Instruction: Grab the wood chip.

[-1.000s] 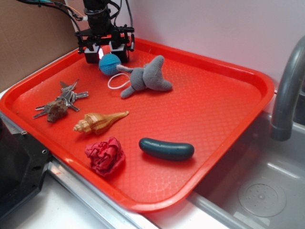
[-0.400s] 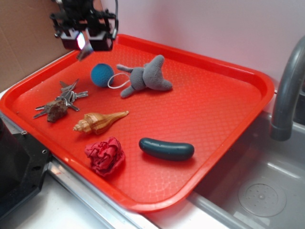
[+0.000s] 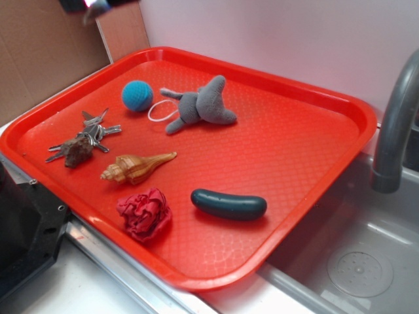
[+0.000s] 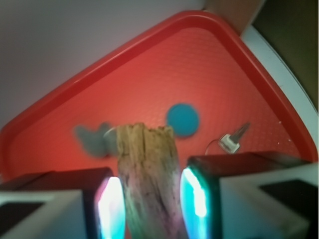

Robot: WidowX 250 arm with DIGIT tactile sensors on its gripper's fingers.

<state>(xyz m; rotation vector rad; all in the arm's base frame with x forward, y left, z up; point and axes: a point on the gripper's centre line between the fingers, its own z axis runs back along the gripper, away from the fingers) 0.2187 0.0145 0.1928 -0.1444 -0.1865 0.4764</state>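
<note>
Between the two glowing finger pads of the gripper (image 4: pixel 149 204) sits the rough tan-brown wood chip (image 4: pixel 148 184), standing roughly upright with its splintered end pointing away from the wrist camera. The pads are closed in on both sides of it, so the grip looks snug, and the chip hangs well above the red plastic tray (image 4: pixel 224 64). From the exterior view you only catch a sliver of the gripper (image 3: pixel 98 5) at the top left edge of the frame, up over the far left corner of the red plastic tray (image 3: pixel 314 170), with a blurry greyish bit poking down that I can't make out properly.

Down on the tray, the small blue crocheted ball (image 3: pixel 137 95) sits near the far left corner, and just to its right is the grey plush elephant (image 3: pixel 200 106) with a thin white loop of cord (image 3: pixel 159 112) lying against it. Over by the left edge there's a bunch of silver keys (image 3: pixel 98 131) with a grey-brown rocky lump (image 3: pixel 78 150) touching them. Nearer to the camera lies the striped tan spiral seashell (image 3: pixel 136 167), then a crumpled red cloth flower (image 3: pixel 145 214) close to the near rim, and a dark teal pickle-shaped toy (image 3: pixel 229 204) to the right of that. Off the right side of the tray you can see a grey metal faucet (image 3: pixel 395 124) over a steel sink (image 3: pixel 353 261).
</note>
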